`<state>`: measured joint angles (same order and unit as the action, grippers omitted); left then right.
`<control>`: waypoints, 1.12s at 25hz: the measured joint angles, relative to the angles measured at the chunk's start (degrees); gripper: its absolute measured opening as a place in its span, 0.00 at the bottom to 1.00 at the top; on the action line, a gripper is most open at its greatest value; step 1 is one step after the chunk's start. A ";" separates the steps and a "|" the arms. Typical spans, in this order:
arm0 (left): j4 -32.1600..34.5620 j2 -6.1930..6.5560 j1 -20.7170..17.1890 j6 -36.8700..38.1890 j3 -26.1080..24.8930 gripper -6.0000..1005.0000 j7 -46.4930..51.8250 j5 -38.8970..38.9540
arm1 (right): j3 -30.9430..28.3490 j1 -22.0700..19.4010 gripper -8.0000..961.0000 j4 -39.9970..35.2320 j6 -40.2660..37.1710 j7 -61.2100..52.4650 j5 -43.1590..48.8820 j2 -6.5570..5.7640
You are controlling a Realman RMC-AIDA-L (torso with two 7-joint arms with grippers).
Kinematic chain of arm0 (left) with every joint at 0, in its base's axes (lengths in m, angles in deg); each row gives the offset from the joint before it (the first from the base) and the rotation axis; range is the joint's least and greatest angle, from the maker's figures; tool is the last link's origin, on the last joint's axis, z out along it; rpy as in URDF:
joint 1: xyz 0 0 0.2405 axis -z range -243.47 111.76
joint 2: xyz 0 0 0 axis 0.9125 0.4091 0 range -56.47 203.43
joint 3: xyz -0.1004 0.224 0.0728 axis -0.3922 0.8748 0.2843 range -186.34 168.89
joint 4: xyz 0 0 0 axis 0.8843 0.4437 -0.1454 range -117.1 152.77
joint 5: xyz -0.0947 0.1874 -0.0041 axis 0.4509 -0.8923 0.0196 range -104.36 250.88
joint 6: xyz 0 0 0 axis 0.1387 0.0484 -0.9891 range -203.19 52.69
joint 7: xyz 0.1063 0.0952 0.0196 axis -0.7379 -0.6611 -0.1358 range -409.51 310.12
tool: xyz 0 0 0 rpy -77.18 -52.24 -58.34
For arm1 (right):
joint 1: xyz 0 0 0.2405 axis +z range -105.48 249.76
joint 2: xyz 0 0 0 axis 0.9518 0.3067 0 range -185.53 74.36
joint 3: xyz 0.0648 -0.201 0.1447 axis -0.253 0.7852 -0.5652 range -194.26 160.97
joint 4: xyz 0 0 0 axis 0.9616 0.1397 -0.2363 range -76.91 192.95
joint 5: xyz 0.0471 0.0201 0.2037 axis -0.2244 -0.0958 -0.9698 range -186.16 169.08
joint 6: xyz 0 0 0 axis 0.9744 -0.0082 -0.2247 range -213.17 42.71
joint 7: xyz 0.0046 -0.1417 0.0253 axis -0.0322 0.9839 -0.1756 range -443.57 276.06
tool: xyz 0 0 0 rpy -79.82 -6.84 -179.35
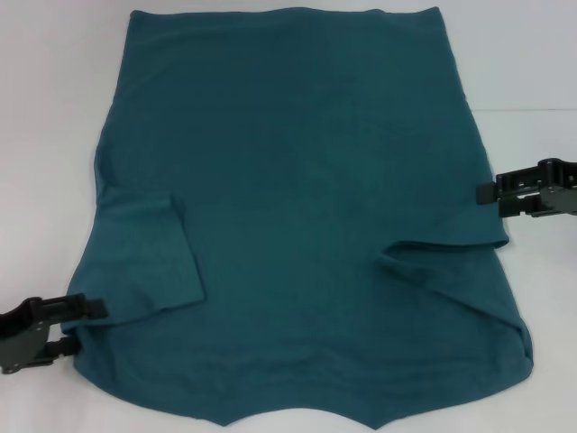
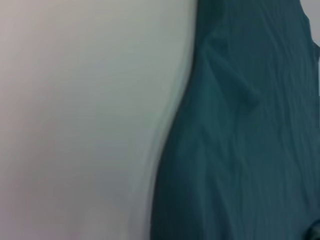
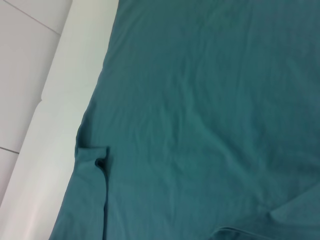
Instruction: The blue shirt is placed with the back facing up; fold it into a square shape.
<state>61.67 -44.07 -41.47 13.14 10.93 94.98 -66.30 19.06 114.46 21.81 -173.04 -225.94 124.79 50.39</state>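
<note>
From the head camera, the blue shirt (image 1: 306, 207) lies flat and plain side up on the white desk (image 1: 45, 108), both sleeves folded inward. The left end effector (image 1: 83, 325) sits at the shirt's near left corner, the right end effector (image 1: 491, 194) at its right edge; the left is open; whether the right is open cannot be told. The left wrist camera shows the shirt's (image 2: 245, 140) wrinkled edge against the desk (image 2: 75, 120). The right wrist camera shows the shirt (image 3: 200, 110) with a folded sleeve.

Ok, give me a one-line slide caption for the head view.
Blue shirt lies flat, both sleeves folded inward; left gripper and right gripper at its side edges.
</note>
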 joint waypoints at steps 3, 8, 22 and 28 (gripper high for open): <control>-0.58 0.06 0.66 -0.29 0.08 0.79 -0.07 -0.01 | -0.02 -0.04 0.65 0.00 -0.01 0.02 0.00 -0.08; -0.88 0.14 1.95 -0.82 0.43 0.79 -0.07 -0.01 | -0.03 -0.12 0.65 0.00 -0.10 0.04 0.00 -0.09; -0.55 0.29 1.88 -2.09 0.90 0.79 2.23 -0.01 | -0.86 -0.53 0.65 0.00 -0.42 0.07 0.00 -0.53; -0.82 0.07 1.87 -0.52 1.92 0.79 2.24 -0.01 | -1.05 -0.59 0.65 0.00 -0.44 0.07 0.00 -0.59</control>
<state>60.85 -44.00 -39.60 12.62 12.84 97.22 -66.31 18.01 113.87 21.81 -173.48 -225.87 124.79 49.80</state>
